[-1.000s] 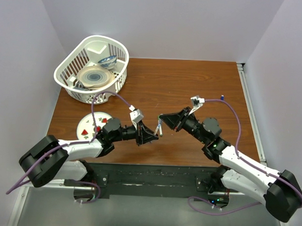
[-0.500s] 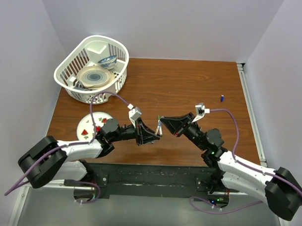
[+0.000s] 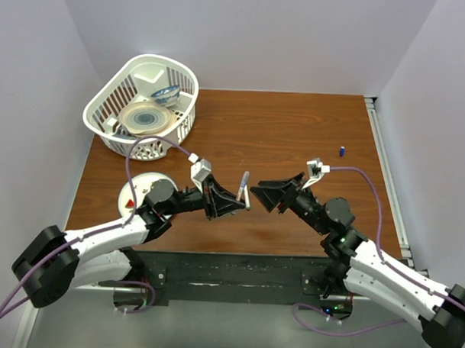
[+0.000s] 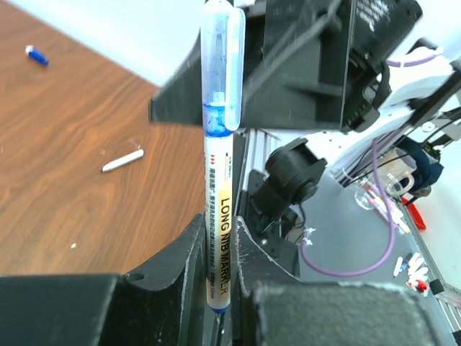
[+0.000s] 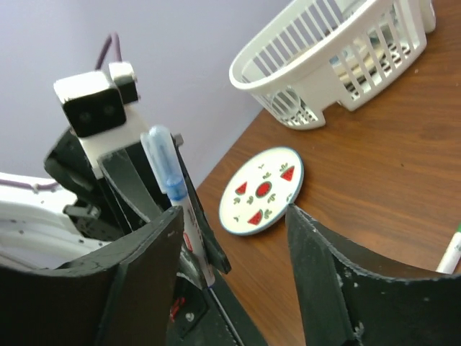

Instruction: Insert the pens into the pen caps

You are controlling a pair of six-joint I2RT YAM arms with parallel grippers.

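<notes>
camera above: my left gripper point(image 3: 233, 203) is clamped on a thin white marker pen point(image 3: 244, 180), tilted up over the brown wooden table point(image 3: 295, 130). my right gripper point(image 3: 256, 192) sits just beside the pen, apart from it. a tiny blue cap point(image 3: 342, 151) lies far right.
left wrist: the pen stands between my fingers point(image 4: 189, 252), a clear bluish cap point(image 4: 222, 65) on its top. another white pen point(image 4: 122, 160) lies on the table.
right wrist: my right fingers point(image 5: 144, 274) stand wide apart, with the capped pen beyond them.
</notes>
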